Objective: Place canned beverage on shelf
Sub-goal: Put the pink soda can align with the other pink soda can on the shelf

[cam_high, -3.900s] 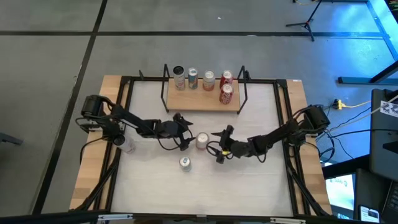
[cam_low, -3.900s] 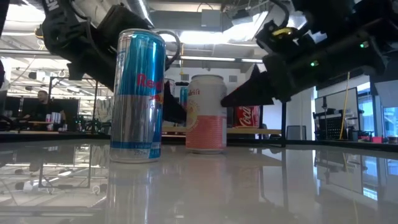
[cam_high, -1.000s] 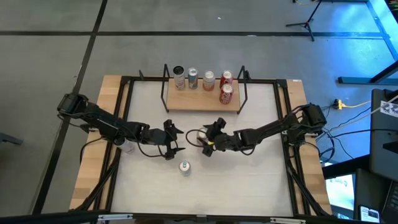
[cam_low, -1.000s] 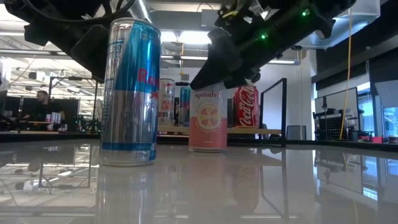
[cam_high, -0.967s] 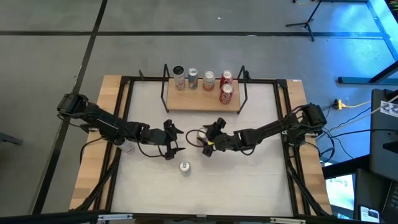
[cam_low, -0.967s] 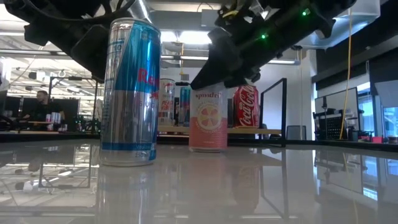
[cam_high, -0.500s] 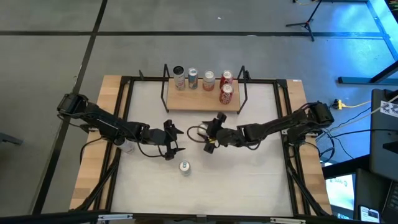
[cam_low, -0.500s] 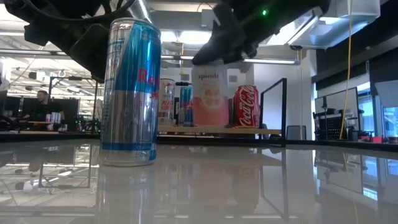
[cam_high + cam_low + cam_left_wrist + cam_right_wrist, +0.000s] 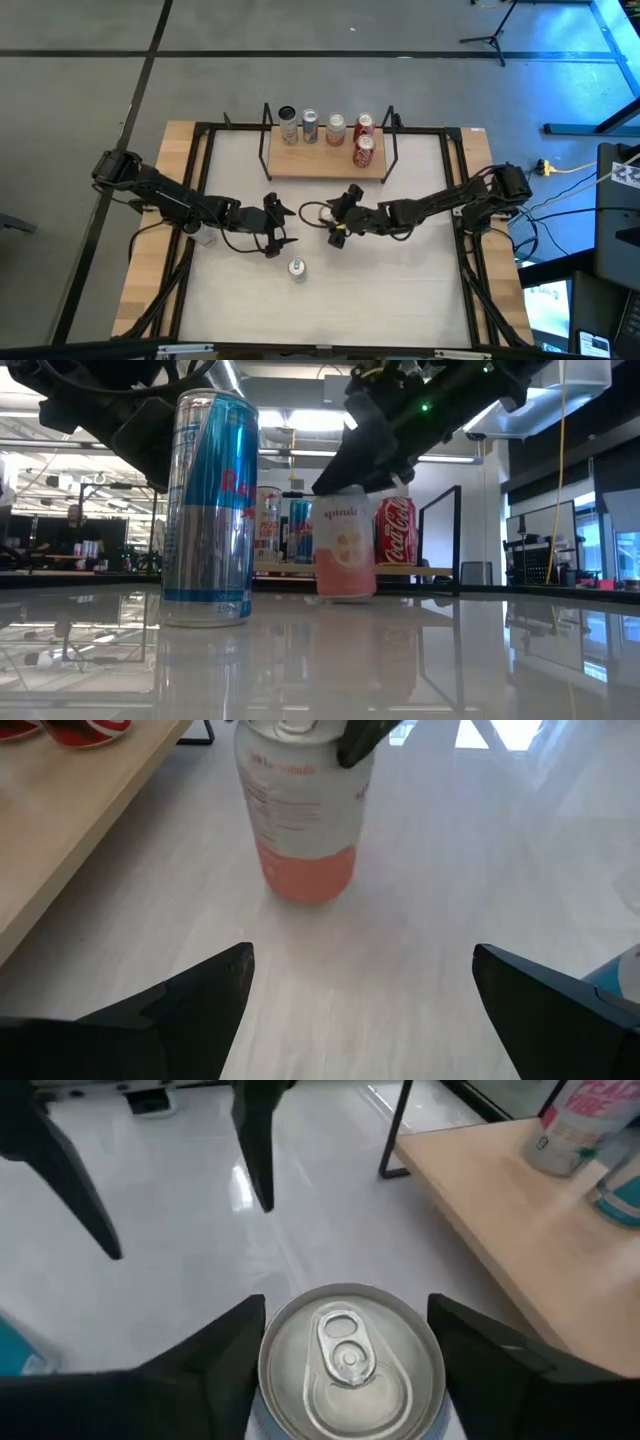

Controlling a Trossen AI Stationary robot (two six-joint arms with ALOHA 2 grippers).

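High view: the white table [image 9: 400, 290] carries the shelf [image 9: 326, 160] at its far edge, five cans standing on it. The right gripper [image 9: 330, 215] grips the pink can [image 9: 344, 548] by its top at mid-table, near the shelf, tilted. The left gripper [image 9: 278, 222], spread wide and empty, waits just left. A blue can [image 9: 297, 266] stands nearer.

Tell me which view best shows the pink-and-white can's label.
The low view: the pink-and-white can faces the camera side-on, label readable. The left wrist view shows its side from above with small print. The right wrist view shows only its silver lid. The high view barely shows it.
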